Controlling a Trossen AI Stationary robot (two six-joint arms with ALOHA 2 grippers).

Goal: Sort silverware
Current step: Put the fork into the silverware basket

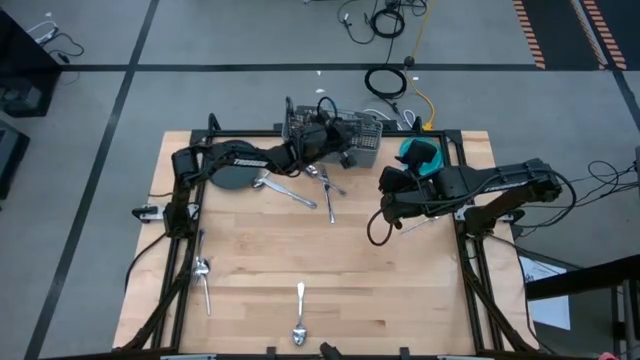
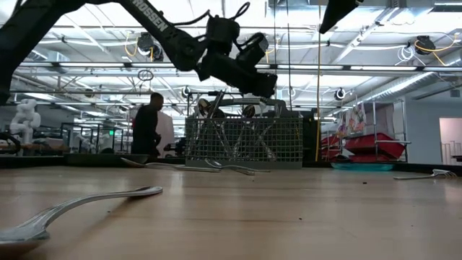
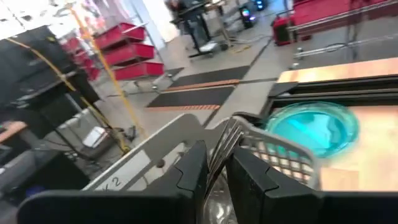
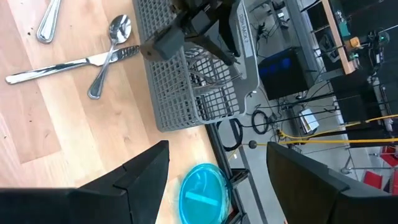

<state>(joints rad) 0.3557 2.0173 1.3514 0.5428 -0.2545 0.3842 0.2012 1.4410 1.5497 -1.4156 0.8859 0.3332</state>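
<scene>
Hovering over the caddy (image 1: 345,140), the left gripper (image 3: 214,171) pinches silverware (image 3: 225,144) between narrowly parted jaws. The right gripper (image 4: 217,177) waits spread nearby; more pieces (image 1: 300,312) lie scattered on the table (image 1: 400,290).

Both arms are matte black, built of boxy links and rounded joints. The left arm (image 1: 250,155) carries white "TROSSEN" lettering along its forearm, and black cables loop over its wrist. The right arm (image 1: 490,185) has a black cable curling beneath its wrist. The right gripper (image 4: 217,180) has broad, flat, angular black fingers.
</scene>
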